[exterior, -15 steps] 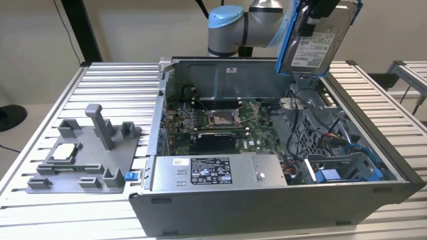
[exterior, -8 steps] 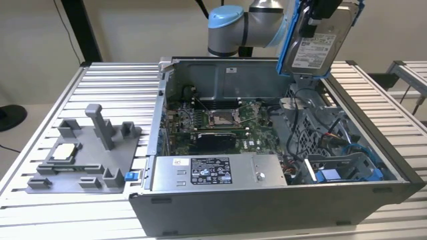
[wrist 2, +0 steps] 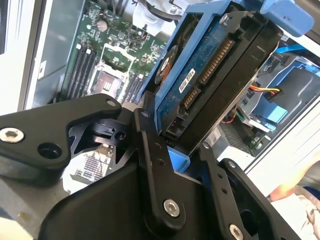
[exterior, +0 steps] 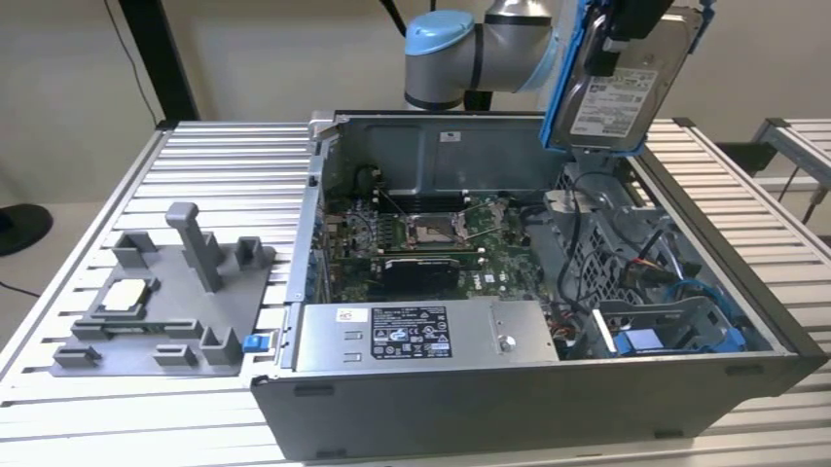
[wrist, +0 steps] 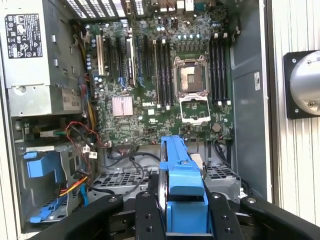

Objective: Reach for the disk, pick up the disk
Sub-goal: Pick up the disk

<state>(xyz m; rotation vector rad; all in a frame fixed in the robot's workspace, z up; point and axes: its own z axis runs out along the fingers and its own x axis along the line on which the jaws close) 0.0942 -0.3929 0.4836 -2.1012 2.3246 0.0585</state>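
The pick-up looks done: the fingers (wrist 2: 150,165) are closed on the disk (exterior: 621,88), held on edge high above the open computer case (exterior: 546,409), far right, needing only a steady grip.

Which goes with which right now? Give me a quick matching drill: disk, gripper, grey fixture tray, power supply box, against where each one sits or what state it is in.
Things:
1. disk
2. gripper
3. grey fixture tray
4. power supply box

Places or states:
A. on the slatted table, at the exterior view's left, beside the open computer case
B. inside the case, along its near wall, in the exterior view
C. lifted above the case, blue bracket around its edges
D. shut on the disk

Pairs: 1-C, 2-D, 3-A, 4-B
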